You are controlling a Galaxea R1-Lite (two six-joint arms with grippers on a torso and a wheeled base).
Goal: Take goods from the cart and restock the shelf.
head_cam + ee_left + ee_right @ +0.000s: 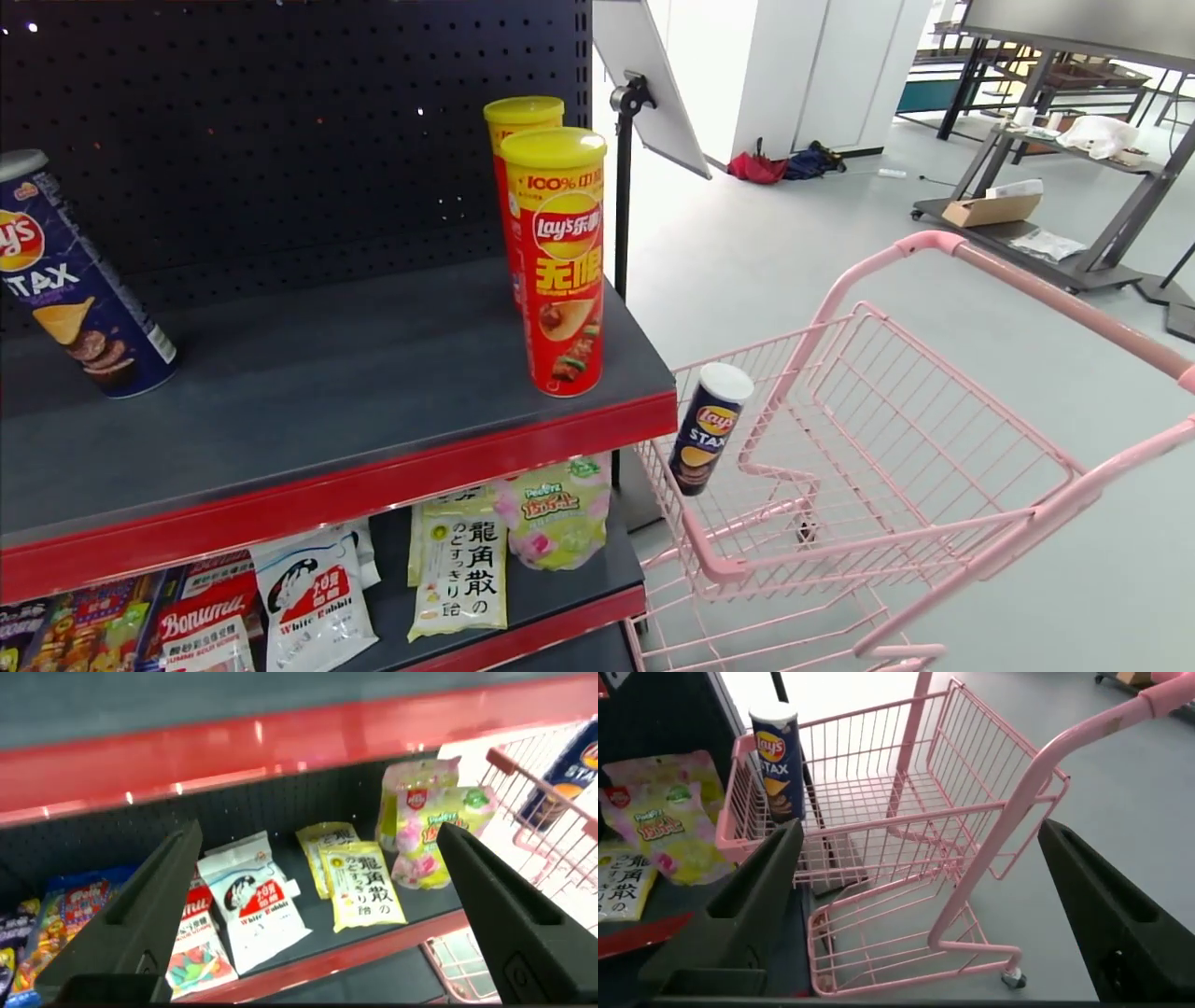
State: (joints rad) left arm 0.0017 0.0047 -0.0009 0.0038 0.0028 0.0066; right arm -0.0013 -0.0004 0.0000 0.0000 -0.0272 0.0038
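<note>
Right wrist view: right hand wide open

You can see a tilted white board clamped on a black stand. Farther back, a red bundle and a dark bundle lie side by side on the grey floor at the foot of a white column. To the robot's right, a cardboard box and a flat wrapped packet sit on a low dark platform, with a white bag on the tier above
</note>
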